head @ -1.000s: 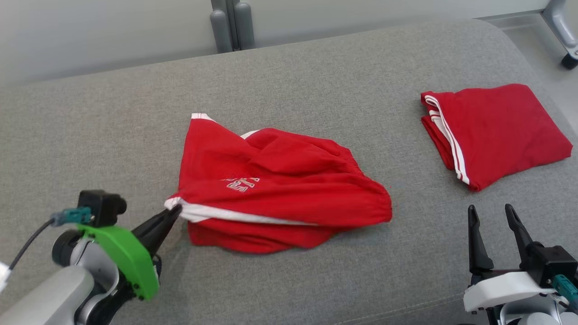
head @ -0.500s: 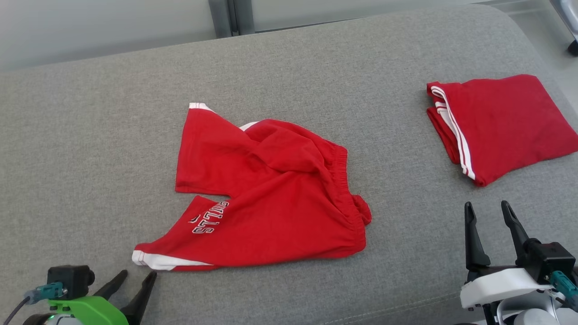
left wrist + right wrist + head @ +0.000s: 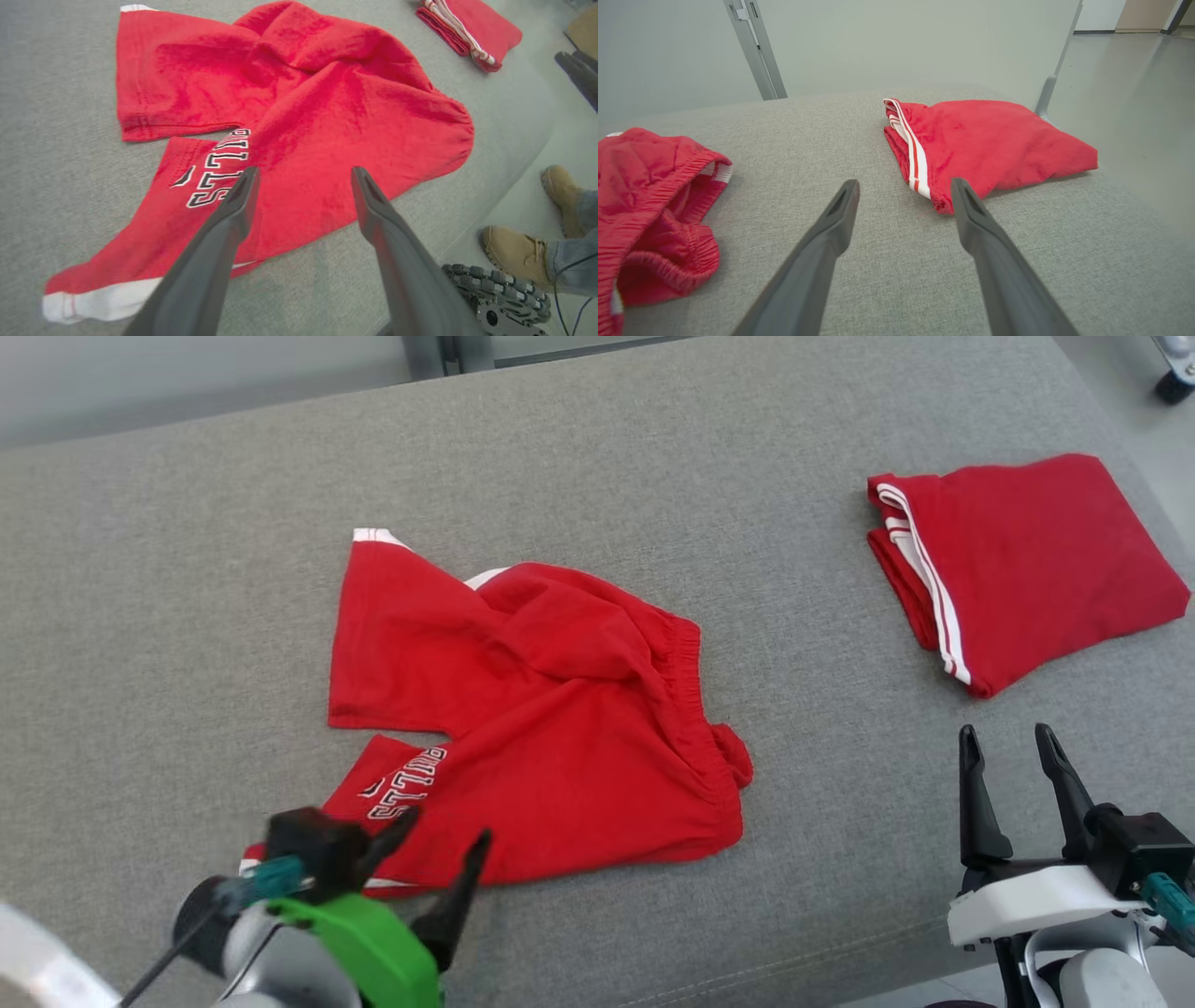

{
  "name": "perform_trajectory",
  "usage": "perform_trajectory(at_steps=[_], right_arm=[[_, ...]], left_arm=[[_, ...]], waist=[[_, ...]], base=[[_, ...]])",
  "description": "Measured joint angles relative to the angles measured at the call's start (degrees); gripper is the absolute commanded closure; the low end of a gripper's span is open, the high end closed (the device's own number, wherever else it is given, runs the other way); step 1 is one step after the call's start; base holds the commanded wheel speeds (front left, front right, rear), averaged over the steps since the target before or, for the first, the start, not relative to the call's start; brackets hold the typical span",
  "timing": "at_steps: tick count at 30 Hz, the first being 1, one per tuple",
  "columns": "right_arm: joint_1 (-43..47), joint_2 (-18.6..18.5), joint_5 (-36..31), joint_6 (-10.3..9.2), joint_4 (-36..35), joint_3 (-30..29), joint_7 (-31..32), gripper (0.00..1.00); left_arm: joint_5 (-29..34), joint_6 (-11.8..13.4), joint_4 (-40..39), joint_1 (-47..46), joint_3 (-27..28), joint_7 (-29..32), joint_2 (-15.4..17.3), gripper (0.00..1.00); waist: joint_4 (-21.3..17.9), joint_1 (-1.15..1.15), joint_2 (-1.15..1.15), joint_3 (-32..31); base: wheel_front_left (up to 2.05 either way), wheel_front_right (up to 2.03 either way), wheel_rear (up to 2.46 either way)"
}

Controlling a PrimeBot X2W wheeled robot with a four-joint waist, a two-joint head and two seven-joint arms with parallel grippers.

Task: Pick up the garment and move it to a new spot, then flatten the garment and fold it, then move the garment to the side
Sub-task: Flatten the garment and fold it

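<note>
1. Hovering over the near-left hem of the red shorts (image 3: 560, 737), the left hand (image 3: 443, 829) has its fingers spread wide and grasps nothing. In the left wrist view the left hand (image 3: 303, 171) points down at the cloth beside the white lettering (image 3: 219, 175). I cannot tell whether the tips touch it.
2. Right hand (image 3: 1005, 732) sits low at the near-right, fingers parted and empty, pointing up the head view. It is well apart from the shorts.
3. Shorts lie crumpled near the middle of the grey fabric-covered desk (image 3: 187, 569). One leg is spread to the far left, and the elastic waistband (image 3: 691, 691) is bunched on the right. The white-trimmed hem corner (image 3: 93, 303) lies nearest the front edge.
4. A second red garment (image 3: 1027, 560), folded, with white stripes, lies at the far right. In the right wrist view it is (image 3: 994, 140) ahead and slightly right of the right hand (image 3: 904, 183).
5. Bare grey cloth runs between the two garments, and more lies to the left of the shorts.
6. Past the front edge, the left wrist view shows a person's tan boots (image 3: 514, 252) on the floor beside a treaded wheel (image 3: 500, 298).
7. A caster (image 3: 1172, 383) stands off the far-right corner.
</note>
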Motion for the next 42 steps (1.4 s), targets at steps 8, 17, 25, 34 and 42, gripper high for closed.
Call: perform_trajectory(at_steps=[8, 17, 25, 34, 42], right_arm=[[-1.4, 0.0, 1.2, 0.0, 0.1, 0.6, 0.0, 0.0], [-1.5, 0.0, 2.3, 0.0, 0.1, 0.2, 0.0, 0.0], [-1.5, 0.0, 3.2, 0.0, 0.4, 0.6, 0.0, 0.0], [-1.5, 0.0, 3.3, 0.0, 0.5, 0.7, 0.0, 0.0], [-1.5, 0.0, 3.7, 0.0, 0.6, 0.9, 0.0, 0.0]], left_arm=[[1.5, -2.5, 11.0, -11.7, -3.7, 8.8, -13.6, 0.0], [-2.2, -5.9, 21.5, -19.9, -1.5, 12.1, -21.9, 0.0], [-2.8, -6.6, 26.2, -21.7, -2.4, 14.3, -24.1, 0.0], [-3.0, -7.8, 29.6, -21.8, -3.9, 15.4, -25.7, 1.0], [-1.6, -10.2, 28.9, -25.7, -4.2, 15.8, -24.5, 1.0]], waist=[[-2.5, 0.0, 0.0, 1.8], [-5.8, 0.0, 0.0, 3.2], [-7.5, 0.0, 0.0, 3.2], [-7.9, 0.0, 0.0, 3.0], [-8.4, 0.0, 0.0, 3.3]], base=[[0.0, 0.0, 0.0], [0.0, 0.0, 0.0], [0.0, 0.0, 0.0], [0.0, 0.0, 0.0], [0.0, 0.0, 0.0]])
